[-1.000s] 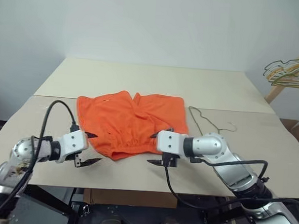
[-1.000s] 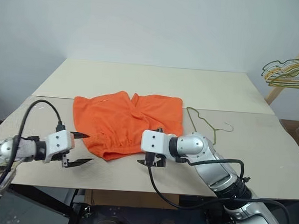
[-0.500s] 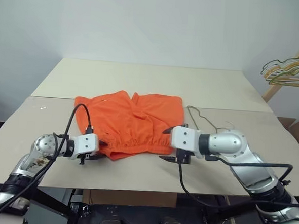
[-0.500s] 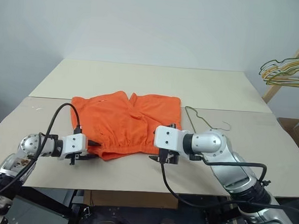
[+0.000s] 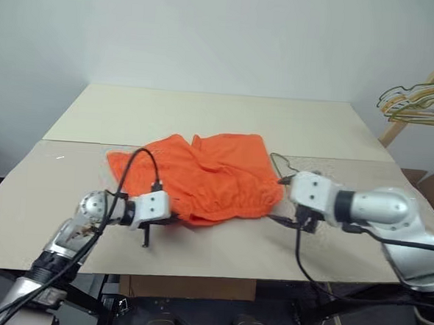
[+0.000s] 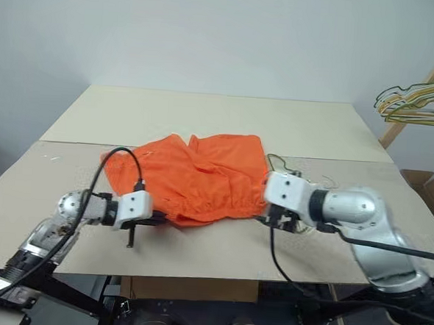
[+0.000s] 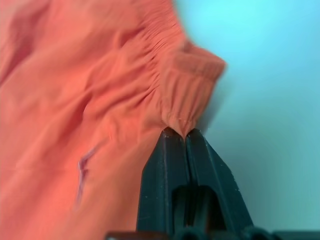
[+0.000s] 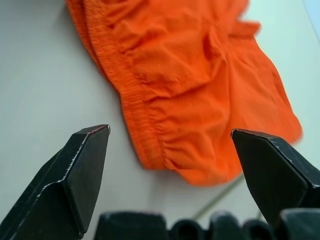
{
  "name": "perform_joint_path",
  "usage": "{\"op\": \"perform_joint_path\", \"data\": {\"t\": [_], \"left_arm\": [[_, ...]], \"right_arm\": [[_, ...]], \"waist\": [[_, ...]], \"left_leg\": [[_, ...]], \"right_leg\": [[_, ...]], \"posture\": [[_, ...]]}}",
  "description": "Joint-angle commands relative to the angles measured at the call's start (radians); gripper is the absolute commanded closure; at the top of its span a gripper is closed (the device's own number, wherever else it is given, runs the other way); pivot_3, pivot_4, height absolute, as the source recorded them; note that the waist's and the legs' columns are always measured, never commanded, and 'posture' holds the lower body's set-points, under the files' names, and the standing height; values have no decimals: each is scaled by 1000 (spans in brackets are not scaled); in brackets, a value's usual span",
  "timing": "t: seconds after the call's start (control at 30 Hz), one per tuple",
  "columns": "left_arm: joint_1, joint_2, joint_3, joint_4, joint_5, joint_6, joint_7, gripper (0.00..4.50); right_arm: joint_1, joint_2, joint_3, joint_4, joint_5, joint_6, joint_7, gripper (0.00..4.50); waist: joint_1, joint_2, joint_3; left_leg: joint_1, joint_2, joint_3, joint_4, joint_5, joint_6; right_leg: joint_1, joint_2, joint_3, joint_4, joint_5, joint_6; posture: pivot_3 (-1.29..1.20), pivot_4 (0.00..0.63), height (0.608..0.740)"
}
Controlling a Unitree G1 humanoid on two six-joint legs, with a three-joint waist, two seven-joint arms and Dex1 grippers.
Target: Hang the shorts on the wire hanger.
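Beige tabletop (image 5: 205, 117) carries the shorts (image 5: 201, 176) near its middle, with the wire hanger (image 6: 276, 163) lying just beside their right edge. Left gripper (image 7: 180, 134) is pinched tight on the waistband corner. Right gripper (image 8: 170, 145) stands wide apart, empty, near the shorts.

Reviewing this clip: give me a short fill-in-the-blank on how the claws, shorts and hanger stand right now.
1. The left claw is shut on the ____ of the shorts.
2. The right claw is ____, holding nothing.
3. The wire hanger lies on the table, partly under the shorts' edge on the robot's ____ side.
4. The bunch of hangers hangs off the table, to the robot's ____.

Missing words: waistband; open; right; right
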Motion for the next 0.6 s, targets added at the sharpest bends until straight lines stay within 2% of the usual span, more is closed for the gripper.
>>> {"op": "perform_joint_path", "data": {"t": [0.03, 0.13, 0.23, 0.33, 0.4, 0.5, 0.6], "left_arm": [[-42, -66, -66, -86, 38, 81, 56, 4488], [-66, -113, -113, -56, 94, 90, 101, 4488], [-84, -125, -126, -22, 110, 90, 113, 3906], [-84, -115, -104, -48, 81, 87, 99, 2976], [-74, -88, -85, -77, 69, 80, 86, 2382], [-34, 43, -11, -163, -3, 95, -7, 1420], [-5, 135, 51, -206, -65, 118, -53, 1420]], "right_arm": [[25, -23, -39, -18, -11, -61, -11, 0], [61, -16, -8, -16, -53, -149, -30, 0], [75, -13, 34, -21, -75, -165, -24, 0], [62, 5, 74, -29, -94, -156, -38, 0], [48, 19, 93, -34, -96, -160, -36, 0], [-1, 52, 156, -56, -89, -115, -7, 0], [-38, 84, 215, -61, -104, -96, 0, 0]], "waist": [[-1, 0, 0], [-6, 2, -1], [-16, 3, -3], [-23, 4, -3], [-25, 4, -3], [-35, 5, -3], [-43, 6, -4]], "left_leg": [[0, 0, 0, 0, 0, 0], [1, 0, 0, 0, 0, 0], [1, 0, -1, 0, 0, 1], [1, 0, -1, 0, 0, 1], [0, 0, -1, 0, 0, 1], [0, 1, -1, -1, -1, 1], [1, 1, -2, -2, -1, 1]], "right_leg": [[0, 0, 0, 0, 0, 0], [0, 1, 0, 0, 0, 0], [0, 1, 1, 0, 0, 0], [0, 1, 1, 0, 0, 0], [0, 1, 1, -1, 0, 0], [-1, 2, 1, -1, 0, 0], [0, 2, 1, 0, 0, 0]], "posture": [[-96, 0, 740], [-103, 0, 740], [-105, 0, 740], [-105, 0, 740], [-107, 0, 740], [-105, 0, 740], [-82, 0, 740]]}}
